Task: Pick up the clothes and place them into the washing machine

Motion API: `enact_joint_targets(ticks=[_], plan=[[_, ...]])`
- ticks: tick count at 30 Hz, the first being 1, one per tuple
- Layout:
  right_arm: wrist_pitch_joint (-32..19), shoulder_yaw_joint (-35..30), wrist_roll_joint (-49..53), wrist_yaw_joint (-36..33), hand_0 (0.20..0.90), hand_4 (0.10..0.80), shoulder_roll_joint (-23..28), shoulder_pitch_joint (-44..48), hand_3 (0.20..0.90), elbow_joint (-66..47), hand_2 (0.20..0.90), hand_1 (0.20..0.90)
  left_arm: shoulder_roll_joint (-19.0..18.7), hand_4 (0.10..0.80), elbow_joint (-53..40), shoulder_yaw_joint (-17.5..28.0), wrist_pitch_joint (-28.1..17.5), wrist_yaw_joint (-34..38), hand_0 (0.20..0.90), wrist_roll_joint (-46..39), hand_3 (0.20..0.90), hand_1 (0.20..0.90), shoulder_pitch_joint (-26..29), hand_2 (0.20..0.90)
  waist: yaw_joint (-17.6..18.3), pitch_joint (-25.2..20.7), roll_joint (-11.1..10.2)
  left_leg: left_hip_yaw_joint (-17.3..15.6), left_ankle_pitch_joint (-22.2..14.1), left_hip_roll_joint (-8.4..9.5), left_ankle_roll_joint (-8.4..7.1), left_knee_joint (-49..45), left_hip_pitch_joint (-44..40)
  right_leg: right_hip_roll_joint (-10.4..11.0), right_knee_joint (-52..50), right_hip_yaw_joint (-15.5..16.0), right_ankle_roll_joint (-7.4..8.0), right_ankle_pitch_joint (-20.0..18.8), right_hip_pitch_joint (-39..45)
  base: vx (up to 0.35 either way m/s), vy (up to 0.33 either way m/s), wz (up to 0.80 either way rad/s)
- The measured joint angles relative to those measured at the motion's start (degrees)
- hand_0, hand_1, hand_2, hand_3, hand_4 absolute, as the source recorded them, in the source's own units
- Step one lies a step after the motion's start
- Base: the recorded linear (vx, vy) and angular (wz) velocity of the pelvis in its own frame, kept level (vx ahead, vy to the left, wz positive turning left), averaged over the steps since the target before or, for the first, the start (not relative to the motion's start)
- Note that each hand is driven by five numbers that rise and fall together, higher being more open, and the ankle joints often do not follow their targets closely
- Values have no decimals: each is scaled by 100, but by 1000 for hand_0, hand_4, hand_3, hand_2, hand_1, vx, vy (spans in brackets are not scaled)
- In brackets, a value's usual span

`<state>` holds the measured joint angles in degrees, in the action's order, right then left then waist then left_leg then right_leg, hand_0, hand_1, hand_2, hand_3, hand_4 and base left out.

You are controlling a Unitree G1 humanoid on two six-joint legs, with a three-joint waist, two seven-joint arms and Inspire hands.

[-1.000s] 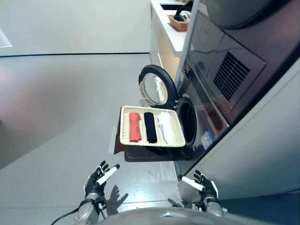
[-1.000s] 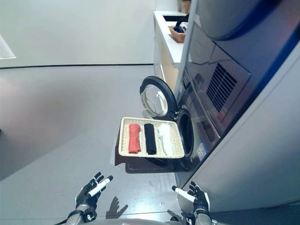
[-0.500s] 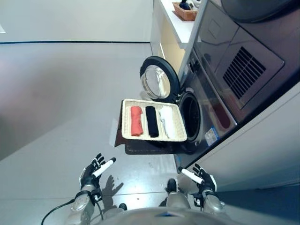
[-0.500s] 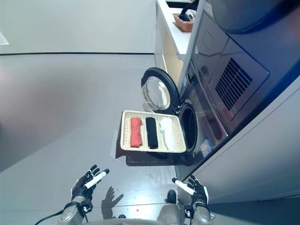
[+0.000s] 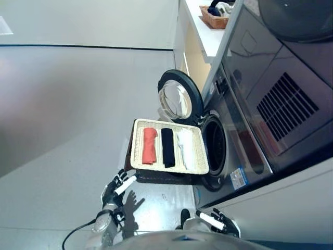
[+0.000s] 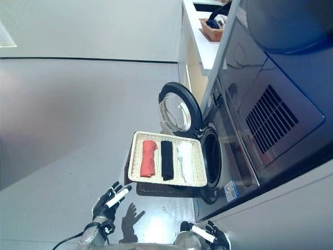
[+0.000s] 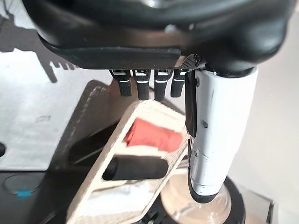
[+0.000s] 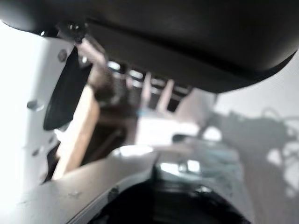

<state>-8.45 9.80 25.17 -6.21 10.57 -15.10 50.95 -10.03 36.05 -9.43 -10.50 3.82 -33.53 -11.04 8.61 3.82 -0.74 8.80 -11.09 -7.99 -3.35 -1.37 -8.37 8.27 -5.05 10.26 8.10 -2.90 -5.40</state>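
Observation:
A cream wicker tray (image 5: 138,148) stands on a dark stand before the washing machine's round opening (image 5: 214,145); the door (image 5: 177,100) is swung open. In the tray lie a rolled red cloth (image 5: 149,145), a black cloth (image 5: 167,147) and a white cloth (image 5: 184,148), side by side. My left hand (image 5: 118,186) is open, low and just short of the tray's near left corner, empty. The left wrist view shows the red cloth (image 7: 152,134) and black cloth (image 7: 135,168) past its straight fingers (image 7: 140,84). My right hand (image 5: 218,224) is open, low beside the machine's front, holding nothing.
The dark washing machine front (image 5: 260,99) with a vent grille runs along the right. Behind it a white counter (image 5: 205,36) carries a brown basket (image 5: 216,18) of clothes. Grey floor (image 5: 67,114) spreads to the left.
The whole view has shifted, so the camera moved. My left hand has come closer to the tray's near corner; my right hand sits lower in view. The clothes have not moved.

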Motion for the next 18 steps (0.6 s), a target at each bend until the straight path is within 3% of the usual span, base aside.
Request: enact_joint_targets(ticks=[3,5,7,9,11,14,15,17,18], plan=[[-33,156,-9,33,900,800,114,32,900,-1,900,900,-18,800,12,-33,-3,108,900,-91,900,900,67,900,12,-104,88,99,36,-117,-56,12,102,-95,-112,-2,-40,181,-39,68,-150,33],[-33,210,-7,88,900,800,122,51,900,4,900,900,-12,800,8,-67,-6,132,900,-108,900,900,148,900,0,-98,37,-6,-17,-60,-202,-571,447,-121,-352,-20,-84,406,-130,104,-206,36],[-33,272,-8,207,900,800,135,60,900,16,900,900,-12,800,34,-98,-4,138,900,-116,900,900,193,900,-24,-61,-38,-243,-10,21,-273,-1385,823,-95,-434,-68,-177,514,-103,91,-153,24],[-79,367,45,322,900,800,181,22,900,22,900,900,22,800,47,-213,-3,151,900,-122,900,900,200,900,-111,-18,-55,-541,134,31,-439,-2042,1069,-52,-526,-137,-236,637,-11,90,-83,4],[-202,355,117,243,900,800,169,-6,900,16,900,900,154,800,44,-394,2,130,900,-125,900,900,227,900,-148,69,-93,-898,327,67,-436,-2365,1133,39,-463,-219,-233,616,113,94,-29,-7],[-222,399,115,219,900,800,156,35,900,62,900,900,217,800,46,-512,1,134,900,-126,900,900,345,900,-197,118,-142,-1061,427,65,-510,-2883,1416,99,-415,-348,-258,621,137,98,37,-3],[-223,409,137,171,900,800,121,146,900,121,900,900,232,800,57,-513,-4,140,900,-126,900,900,481,900,-238,272,-252,-1105,603,42,-567,-3418,1724,144,-314,-488,-275,523,220,115,67,-13],[-297,329,257,-106,900,800,-42,441,900,173,900,900,185,800,56,-519,-20,155,900,-127,900,900,588,900,-336,387,-391,-1151,355,-132,-263,-2674,1901,168,-96,-603,-323,469,188,198,122,-8],[-323,258,334,-316,900,800,-75,633,900,177,900,900,184,800,51,-520,-28,155,900,-131,900,900,640,900,-378,511,-400,-1065,399,-191,-250,-1994,1872,177,-91,-629,-312,473,179,233,136,-6]])
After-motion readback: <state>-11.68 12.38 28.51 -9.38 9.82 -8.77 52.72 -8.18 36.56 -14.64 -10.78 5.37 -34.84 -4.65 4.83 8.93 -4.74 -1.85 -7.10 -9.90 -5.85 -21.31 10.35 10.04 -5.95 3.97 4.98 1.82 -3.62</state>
